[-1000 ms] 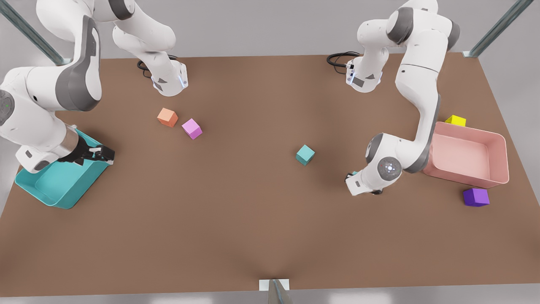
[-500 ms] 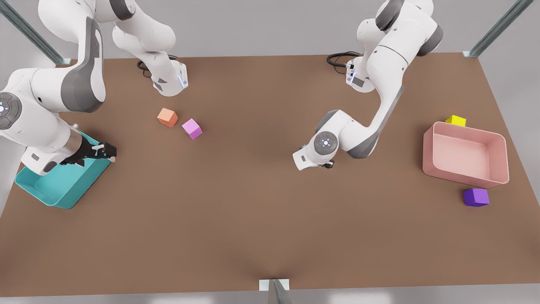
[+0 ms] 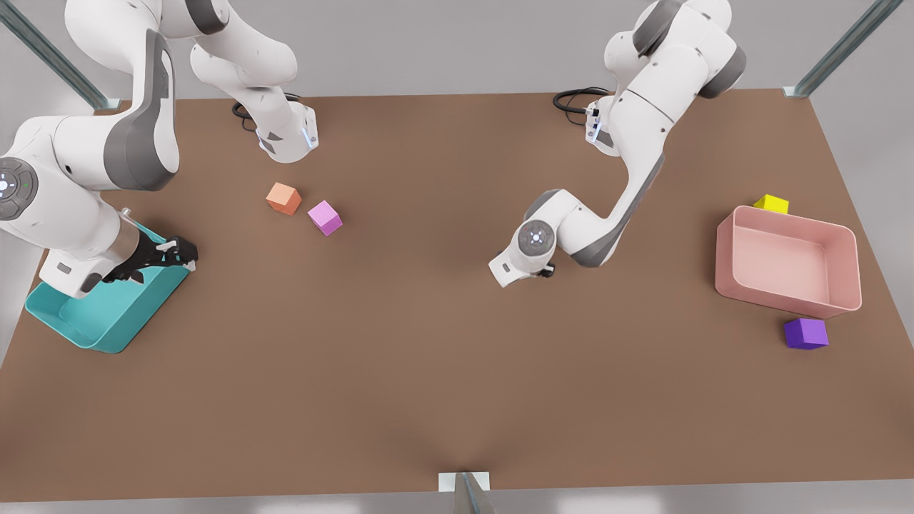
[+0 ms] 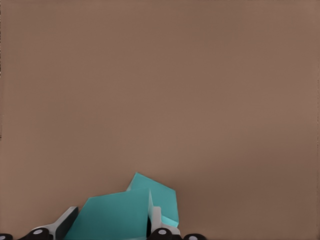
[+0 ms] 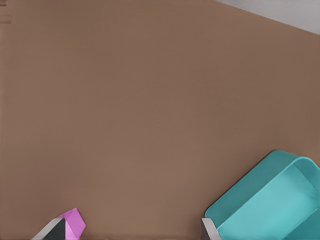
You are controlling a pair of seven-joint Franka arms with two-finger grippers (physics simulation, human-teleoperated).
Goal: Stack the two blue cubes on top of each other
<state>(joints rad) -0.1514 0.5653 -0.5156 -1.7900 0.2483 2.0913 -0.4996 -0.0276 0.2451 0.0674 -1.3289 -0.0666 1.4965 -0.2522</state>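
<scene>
At the front view's left, the right pincer point(image 3: 175, 255) waits at one end of the teal tray point(image 3: 93, 321). Its fingers point(image 5: 56, 229) are spread wide with nothing between them. Further along the desk point(image 3: 400, 357) sit an orange cube point(image 3: 283, 198) and a pink cube point(image 3: 325, 217), neither of them part of the job.

Near the desk's middle, the left pincer point(image 4: 110, 227) is closed on one blue cube point(image 4: 112, 217), a finger point(image 4: 156, 219) pressed against each side. The second blue cube point(image 4: 161, 192) lies on the desk just under and beyond the held one, peeking out past one edge and turned at a different angle. I cannot tell whether the two touch. The move turns on that offset: the held cube looks to need a small shift toward the lower one, and perhaps a twist, before release. The left arm is plainly the nearer.
</scene>
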